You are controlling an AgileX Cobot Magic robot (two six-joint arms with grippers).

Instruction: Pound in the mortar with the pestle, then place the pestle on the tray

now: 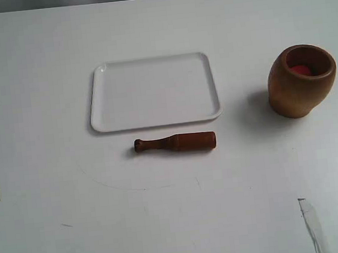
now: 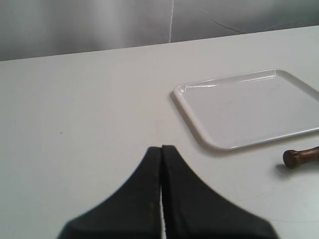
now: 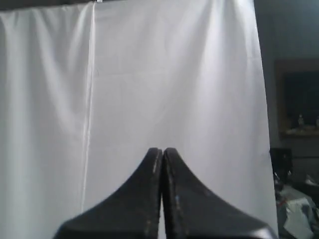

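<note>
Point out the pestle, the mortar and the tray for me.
pestle (image 1: 175, 142), exterior view, on the middle of its shaft.
mortar (image 1: 294, 95), exterior view, on its outer wooden wall below the rim.
tray (image 1: 153, 92), exterior view, on the bare white floor at its middle.

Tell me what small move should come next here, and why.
Probably open the left gripper and ease it toward the pestle. The pestle lies loose on the table in front of the tray. Both grippers are shut and empty, and only the left wrist view shows the pestle; the right gripper faces a curtain.
</note>
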